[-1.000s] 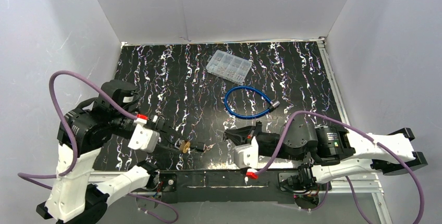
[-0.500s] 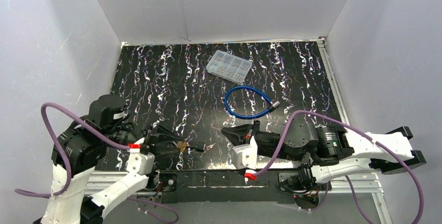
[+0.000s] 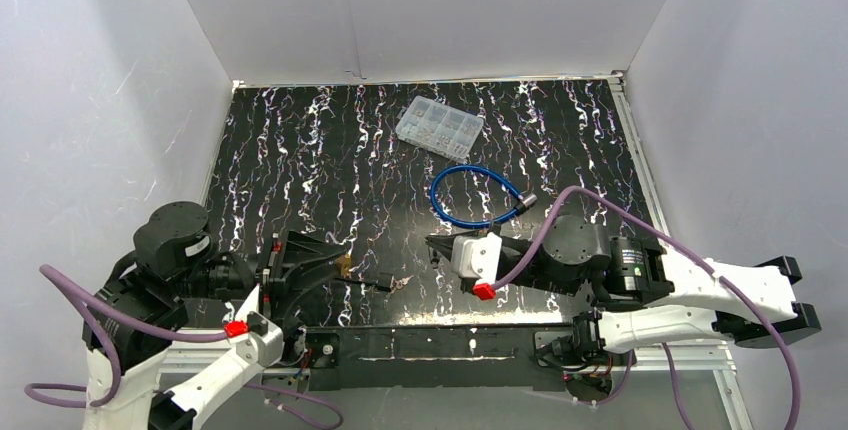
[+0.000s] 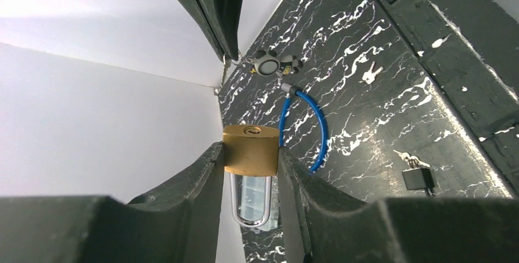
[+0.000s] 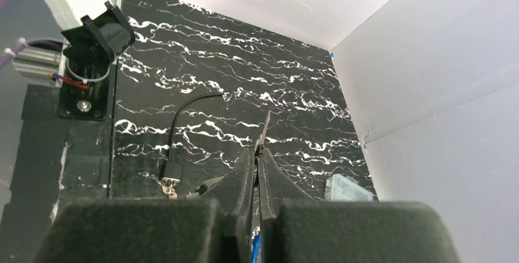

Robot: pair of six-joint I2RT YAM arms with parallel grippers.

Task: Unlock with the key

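The left jaws are clamped on the brass body of the padlock (image 4: 250, 153), its shackle lying back between them and its keyhole end facing outward. The right jaws are pinched together on the key (image 5: 265, 131), blade forward. Both wrists have just rolled over and the left arm has swung round to the near left, the padlock staying roughly in place. Keyhole and key don't face each other yet and are still apart, so lining up for insertion looks next.

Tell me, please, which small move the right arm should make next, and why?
Probably ease the right gripper toward the padlock, lining the key up with its keyhole. The left gripper is shut on the padlock's brass body, keyhole end facing outward. The right gripper pinches the key with its blade pointing forward, but the top view shows a gap between them.
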